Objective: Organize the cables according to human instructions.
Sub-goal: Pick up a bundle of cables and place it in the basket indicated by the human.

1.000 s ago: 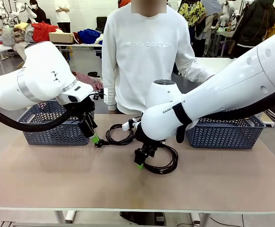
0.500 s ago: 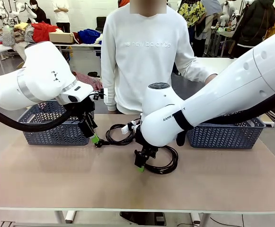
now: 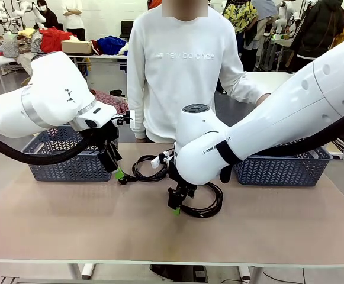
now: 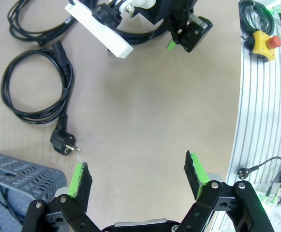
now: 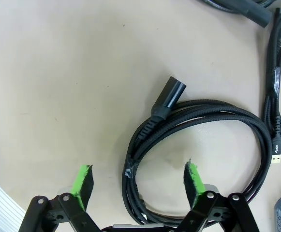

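Two black coiled cables lie mid-table in the front view: one (image 3: 150, 171) by the person, one (image 3: 213, 207) nearer me. My right gripper (image 3: 174, 207) is low over the nearer coil. In the right wrist view that gripper (image 5: 138, 179) stands open, with the left edge of the braided coil (image 5: 213, 110) between its green pads (image 5: 83, 181); the coil's plug (image 5: 169, 96) points away. My left gripper (image 3: 119, 173) hovers open by the left basket. In the left wrist view it (image 4: 137, 174) holds nothing; a coiled cable (image 4: 36, 87) with a plug (image 4: 63, 142) lies beyond its left pad.
Two grey-blue baskets stand at the far side, one left (image 3: 71, 160) and one right (image 3: 281, 168). The person in a white sweater (image 3: 183, 65) stands behind the table with a hand by the right basket. Another cable with a USB end (image 5: 275, 96) lies right of the braided coil.
My right arm has shifted slightly left and settled over the nearer coil. The left arm has not moved.
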`<state>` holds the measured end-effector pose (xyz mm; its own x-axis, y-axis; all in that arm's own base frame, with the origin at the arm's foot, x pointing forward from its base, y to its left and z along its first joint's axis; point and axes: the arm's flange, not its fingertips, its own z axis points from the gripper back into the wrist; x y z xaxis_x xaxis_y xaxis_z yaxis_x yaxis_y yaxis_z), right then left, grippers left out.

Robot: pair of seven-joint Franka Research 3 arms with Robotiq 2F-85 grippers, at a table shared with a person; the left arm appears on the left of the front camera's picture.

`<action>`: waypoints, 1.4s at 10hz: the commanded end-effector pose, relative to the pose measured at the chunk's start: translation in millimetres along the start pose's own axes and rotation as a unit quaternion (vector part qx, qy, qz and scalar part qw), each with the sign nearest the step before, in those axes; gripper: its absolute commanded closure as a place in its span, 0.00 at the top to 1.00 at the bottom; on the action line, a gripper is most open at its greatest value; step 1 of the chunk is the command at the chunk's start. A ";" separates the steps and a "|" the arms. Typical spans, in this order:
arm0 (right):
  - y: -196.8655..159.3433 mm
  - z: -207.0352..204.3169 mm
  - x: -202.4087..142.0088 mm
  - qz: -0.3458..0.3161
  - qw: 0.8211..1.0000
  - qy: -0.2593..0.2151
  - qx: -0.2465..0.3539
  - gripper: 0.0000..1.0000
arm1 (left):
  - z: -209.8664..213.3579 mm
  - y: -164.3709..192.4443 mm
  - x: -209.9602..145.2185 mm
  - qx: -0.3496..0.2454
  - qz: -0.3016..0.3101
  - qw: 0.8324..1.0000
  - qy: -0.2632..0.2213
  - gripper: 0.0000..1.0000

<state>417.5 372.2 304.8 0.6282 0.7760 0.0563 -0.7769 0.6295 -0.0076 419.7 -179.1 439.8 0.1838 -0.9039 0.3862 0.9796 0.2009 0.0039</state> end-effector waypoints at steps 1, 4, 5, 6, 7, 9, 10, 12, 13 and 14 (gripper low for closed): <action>4.5 0.3 10.8 -0.019 1.000 0.016 -0.014 0.80 | 0.9 0.4 -0.6 0.002 0.002 1.000 0.000 1.00; 4.7 1.1 11.5 -0.022 1.000 0.016 -0.013 0.40 | 0.9 0.4 -0.6 0.002 0.002 1.000 0.000 1.00; 4.9 0.8 11.8 -0.023 1.000 0.018 -0.012 0.55 | 0.9 0.4 -0.6 0.002 0.002 1.000 0.000 1.00; 5.3 1.0 12.4 -0.023 0.999 0.020 -0.010 0.20 | 0.9 0.4 -0.6 0.002 0.002 1.000 0.000 1.00; 5.3 0.7 12.7 -0.023 0.999 0.021 -0.009 0.35 | 0.9 0.4 -0.6 0.002 0.002 1.000 0.000 1.00; 6.0 1.5 13.3 -0.022 0.999 0.023 -0.011 0.15 | 0.9 0.4 -0.6 0.002 0.002 1.000 0.000 1.00; 6.6 1.8 13.5 -0.022 0.999 0.025 -0.012 0.00 | 0.9 0.4 -0.6 0.002 0.002 1.000 0.000 1.00; 8.0 5.7 9.9 -0.031 0.999 0.040 0.001 0.00 | 0.9 0.4 -0.6 0.002 0.002 1.000 0.000 1.00; 9.7 9.6 4.0 -0.036 0.998 0.053 0.013 0.00 | 0.9 0.4 -0.6 0.002 0.002 1.000 0.000 1.00; 11.4 15.2 -4.6 -0.039 0.997 0.065 0.019 0.00 | 0.9 0.4 -0.6 0.002 0.002 1.000 0.000 1.00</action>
<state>413.5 374.8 307.7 0.6597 0.7504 -0.0416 -0.7506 0.6606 0.0138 419.6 -179.1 439.8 0.1838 -0.9039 0.3862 0.9796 0.2008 0.0039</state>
